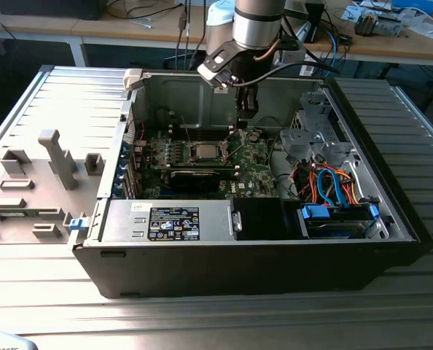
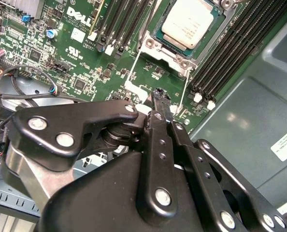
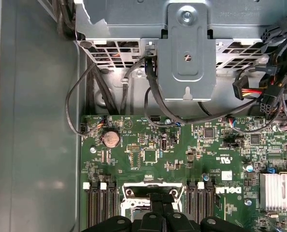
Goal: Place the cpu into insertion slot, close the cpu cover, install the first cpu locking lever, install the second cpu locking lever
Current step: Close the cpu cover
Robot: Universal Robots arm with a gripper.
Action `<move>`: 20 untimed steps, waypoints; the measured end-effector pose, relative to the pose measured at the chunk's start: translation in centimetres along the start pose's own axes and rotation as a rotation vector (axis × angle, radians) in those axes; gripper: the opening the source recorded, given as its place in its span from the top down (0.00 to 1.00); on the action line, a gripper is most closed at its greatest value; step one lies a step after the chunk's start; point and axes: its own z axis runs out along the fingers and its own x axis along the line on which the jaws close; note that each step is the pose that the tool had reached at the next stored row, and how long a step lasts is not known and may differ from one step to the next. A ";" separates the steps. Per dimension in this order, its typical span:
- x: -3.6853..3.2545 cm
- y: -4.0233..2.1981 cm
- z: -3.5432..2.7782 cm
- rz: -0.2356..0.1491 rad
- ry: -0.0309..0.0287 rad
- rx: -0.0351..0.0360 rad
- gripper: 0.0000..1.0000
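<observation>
The cpu (image 2: pixel 189 21) sits in the insertion slot (image 2: pixel 157 30), to the exterior view's left of the tool (image 1: pixel 247 109) and just beyond its tips. The cpu cover (image 2: pixel 166 52) stands open. Two wire levers (image 2: pixel 133 67) stand raised. The tool's fingers are pressed together and hold nothing.

The arm (image 1: pixel 259 22) points straight down, its claw (image 2: pixel 159 94) fingers pressed together.

The exterior view stands well back from the tool (image 1: pixel 247 108), looking down into the open computer case (image 1: pixel 238 266) on the worktop (image 1: pixel 202 321). Both wrist views sit close behind the tool, facing the motherboard (image 3: pixel 182 154) beneath it. All three views share the insertion slot (image 2: pixel 189 26).
</observation>
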 end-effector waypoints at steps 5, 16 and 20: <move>0.00 0.09 0.04 0.000 -0.0001 0.0000 0.89; 0.00 0.35 0.24 0.000 0.0000 0.0000 0.89; 0.00 0.44 0.32 0.000 0.0000 0.0000 0.89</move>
